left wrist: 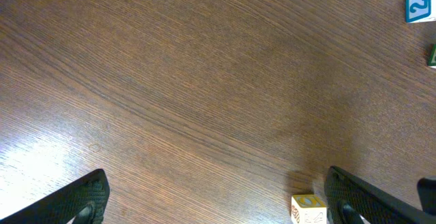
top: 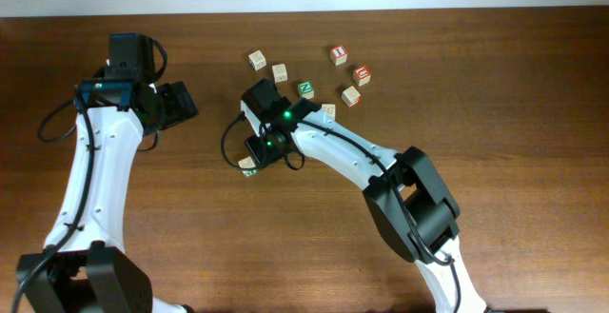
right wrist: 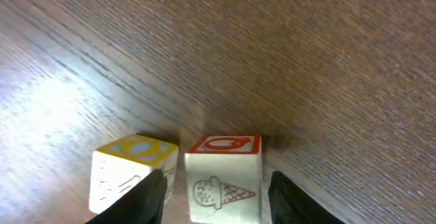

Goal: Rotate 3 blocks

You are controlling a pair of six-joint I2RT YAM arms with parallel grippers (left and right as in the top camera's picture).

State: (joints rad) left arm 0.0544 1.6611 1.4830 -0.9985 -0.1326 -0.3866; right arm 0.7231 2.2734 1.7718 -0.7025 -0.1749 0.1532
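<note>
Two arms show overhead: left gripper waits wide open, clear of the blocks. Left wrist: yellow block near, blue block well apart. Right wrist: right gripper stands part-open astride a red-topped cube, I judge to twist it, the yellow block just beside.

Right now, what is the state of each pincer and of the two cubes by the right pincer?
left pincer: open, holding nothing.
right pincer: open, straddling the red-topped cube.
red-topped cube: upright on the table, inside the pincer, small gaps both sides.
yellow-topped cube: upright on the table, outside the pincer, beside the red-topped cube.
</note>
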